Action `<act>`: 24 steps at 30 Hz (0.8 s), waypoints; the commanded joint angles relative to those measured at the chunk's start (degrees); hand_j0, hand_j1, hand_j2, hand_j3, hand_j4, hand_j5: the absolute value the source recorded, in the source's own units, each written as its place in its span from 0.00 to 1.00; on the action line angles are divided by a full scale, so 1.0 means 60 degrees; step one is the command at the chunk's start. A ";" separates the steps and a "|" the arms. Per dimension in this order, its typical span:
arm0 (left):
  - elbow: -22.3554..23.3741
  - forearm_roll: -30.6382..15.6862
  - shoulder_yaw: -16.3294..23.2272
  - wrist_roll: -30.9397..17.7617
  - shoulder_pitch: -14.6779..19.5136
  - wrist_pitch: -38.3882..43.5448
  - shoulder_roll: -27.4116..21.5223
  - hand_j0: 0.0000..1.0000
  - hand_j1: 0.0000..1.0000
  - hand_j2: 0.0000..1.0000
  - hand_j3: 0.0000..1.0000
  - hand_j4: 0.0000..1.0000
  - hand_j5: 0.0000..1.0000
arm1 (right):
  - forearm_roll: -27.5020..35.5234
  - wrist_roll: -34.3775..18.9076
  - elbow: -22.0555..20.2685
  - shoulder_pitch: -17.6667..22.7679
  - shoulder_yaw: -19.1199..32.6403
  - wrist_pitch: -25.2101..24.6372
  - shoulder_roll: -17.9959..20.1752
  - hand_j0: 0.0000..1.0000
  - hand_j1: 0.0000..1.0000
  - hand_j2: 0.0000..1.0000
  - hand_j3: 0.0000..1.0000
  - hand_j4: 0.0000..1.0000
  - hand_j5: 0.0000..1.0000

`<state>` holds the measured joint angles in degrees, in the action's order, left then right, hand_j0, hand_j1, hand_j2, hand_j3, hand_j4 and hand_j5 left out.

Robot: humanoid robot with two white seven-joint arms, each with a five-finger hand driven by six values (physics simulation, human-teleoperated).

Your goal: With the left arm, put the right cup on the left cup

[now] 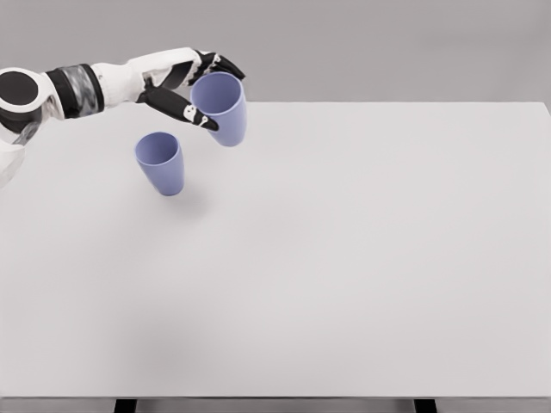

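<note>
White worktop (344,258) fills the near view, bare toward the camera. Left cup (160,162): blue-violet, upright, open mouth, nothing seen inside, standing at far left. Right cup (221,107): same colour, lifted, just beyond and right of the standing one, apart from it. Left hand (185,79) grips it, fingers (182,107) wrapped round the wall near the rim. Plain grey wall behind.

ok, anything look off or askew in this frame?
Nothing damaged or spilled. The left hand grips one blue cup, which appears lifted off the white table, beside the other cup rather than over it. Both cups are upright, mouths up. The right arm is not visible.
</note>
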<state>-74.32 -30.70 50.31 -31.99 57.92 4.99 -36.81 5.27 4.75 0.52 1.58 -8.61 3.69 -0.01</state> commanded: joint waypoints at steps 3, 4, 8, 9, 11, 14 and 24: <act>-0.0343 -0.0303 -0.0020 0.0000 0.0000 0.0194 -0.0413 0.68 0.68 0.68 0.68 0.68 0.68 | 0.0001 -0.0001 0.0001 0.0000 0.0000 0.0001 0.0001 1.00 1.00 1.00 1.00 1.00 1.00; -0.0343 -0.0303 -0.0020 0.0000 0.0000 0.0194 -0.0413 0.68 0.68 0.68 0.68 0.68 0.68 | 0.0001 -0.0001 0.0001 0.0000 0.0000 0.0001 0.0001 1.00 1.00 1.00 1.00 1.00 1.00; -0.0461 -0.0406 -0.0020 0.0000 0.0044 0.0194 -0.0647 0.68 0.68 0.68 0.68 0.68 0.68 | 0.0001 -0.0001 0.0001 0.0000 0.0000 0.0001 0.0001 1.00 1.00 1.00 1.00 1.00 1.00; -0.0461 -0.0406 -0.0020 0.0000 0.0044 0.0194 -0.0647 0.68 0.68 0.68 0.68 0.68 0.68 | 0.0001 -0.0001 0.0001 0.0000 0.0000 0.0001 0.0001 1.00 1.00 1.00 1.00 1.00 1.00; -0.0812 -0.0654 -0.0064 0.0000 0.0059 0.0194 -0.1129 0.68 0.68 0.68 0.68 0.68 0.68 | 0.0001 -0.0001 0.0001 0.0000 0.0000 0.0001 0.0001 1.00 1.00 1.00 1.00 1.00 1.00; -0.0812 -0.0655 -0.0064 0.0000 0.0059 0.0194 -0.1131 0.68 0.68 0.68 0.68 0.68 0.68 | 0.0001 -0.0001 0.0001 0.0000 0.0000 0.0001 0.0001 1.00 1.00 1.00 1.00 1.00 1.00; -0.1120 -0.0963 -0.0093 0.0000 0.0132 0.0268 -0.1965 0.68 0.68 0.68 0.68 0.68 0.68 | 0.0001 -0.0001 0.0001 0.0000 0.0000 0.0001 0.0001 1.00 1.00 1.00 1.00 1.00 1.00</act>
<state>-80.83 -35.97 49.88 -32.01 58.71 6.58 -47.40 5.27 4.75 0.52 1.58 -8.61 3.69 -0.01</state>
